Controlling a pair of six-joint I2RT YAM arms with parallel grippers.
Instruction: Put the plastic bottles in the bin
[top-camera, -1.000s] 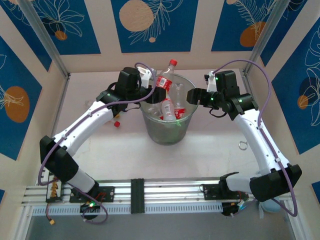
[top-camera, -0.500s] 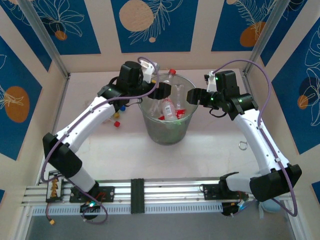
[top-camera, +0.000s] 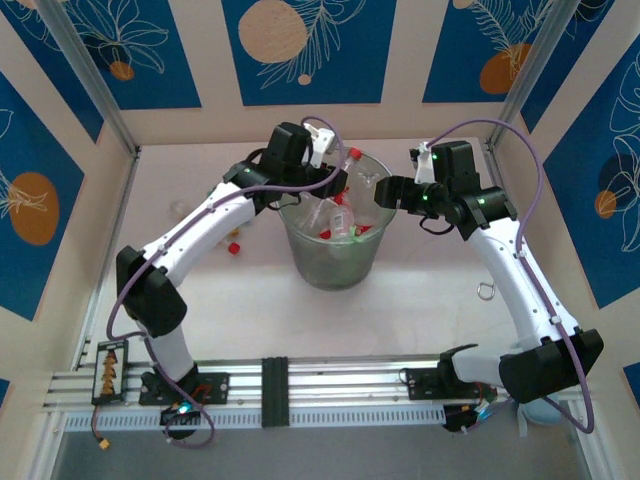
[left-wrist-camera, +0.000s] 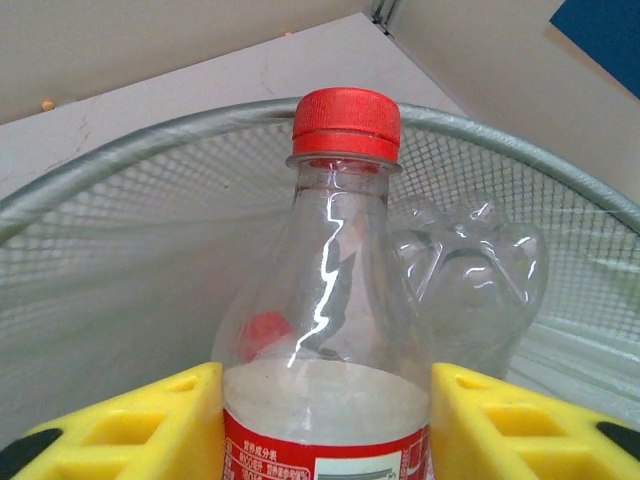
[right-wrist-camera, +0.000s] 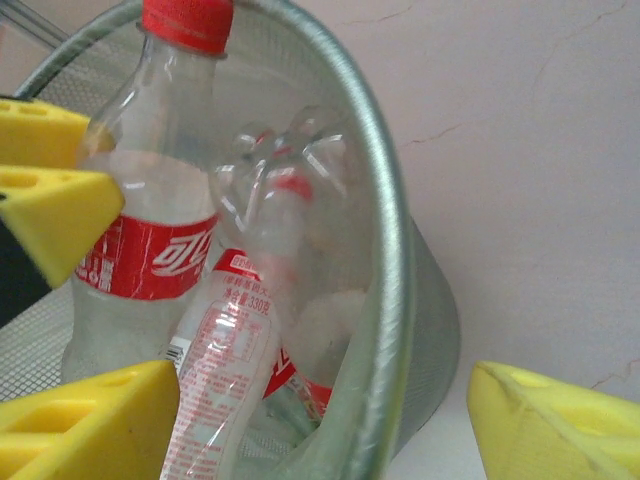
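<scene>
Seen from the top, the bin (top-camera: 336, 268) stands in the middle of the table (top-camera: 250, 295), a bit toward the far edge. The plastic bottles (top-camera: 340, 215) lie piled inside it. The left gripper (top-camera: 335, 180) is over the far left of the bin's rim. It holds a red-capped bottle (top-camera: 351, 157) upright there. The right gripper (top-camera: 383, 193) is at the right side of the rim. A small red bit (top-camera: 232, 246) lies on the table left of the bin.

From the left wrist, the yellow fingers (left-wrist-camera: 140, 430) of the left gripper (left-wrist-camera: 325, 430) press on both sides of the red-capped bottle (left-wrist-camera: 335, 250). The mesh wall of the bin (left-wrist-camera: 120, 165) curves behind it. A clear bottle's bumpy bottom (left-wrist-camera: 470, 270) sits just beside it.

From the right wrist, the right gripper (right-wrist-camera: 325, 385) has its yellow fingers (right-wrist-camera: 560, 420) wide apart. They hold nothing. The rim of the bin (right-wrist-camera: 392, 260) runs between them. Inside the bin stand the red-capped bottle (right-wrist-camera: 150, 200) and a bottle with a white label (right-wrist-camera: 225, 370).
</scene>
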